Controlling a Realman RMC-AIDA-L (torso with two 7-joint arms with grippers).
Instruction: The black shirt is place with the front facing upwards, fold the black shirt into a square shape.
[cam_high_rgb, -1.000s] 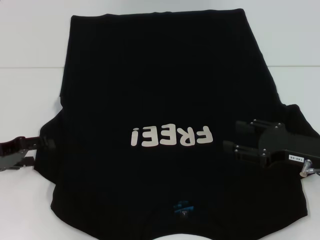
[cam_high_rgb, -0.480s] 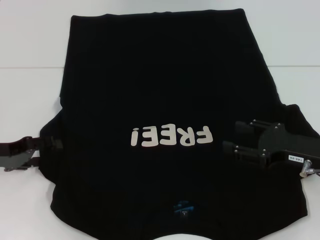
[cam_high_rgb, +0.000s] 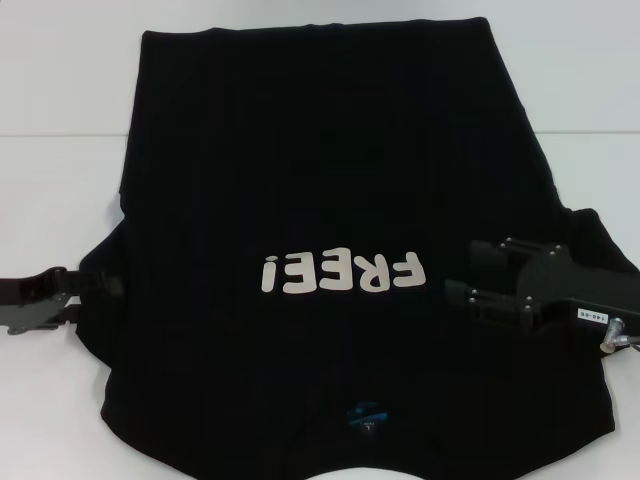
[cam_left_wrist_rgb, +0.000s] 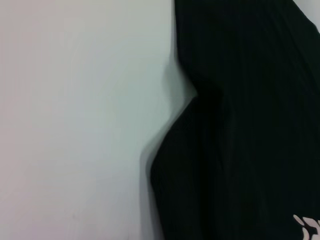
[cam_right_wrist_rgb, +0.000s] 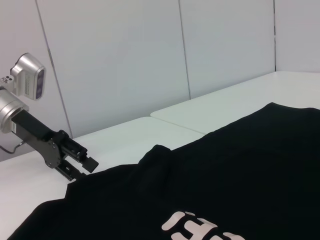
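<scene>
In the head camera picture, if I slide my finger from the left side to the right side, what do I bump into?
left gripper → black shirt → white "FREE!" lettering → right gripper

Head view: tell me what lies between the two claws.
In the head view, only the black shirt spans the stretch between the left claw and the right claw, with its white FREE! lettering about midway.

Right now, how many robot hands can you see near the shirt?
2. The left end effector sits at the shirt's left sleeve edge. The right end effector hovers over the right side of the shirt's body, beside the white lettering.
</scene>
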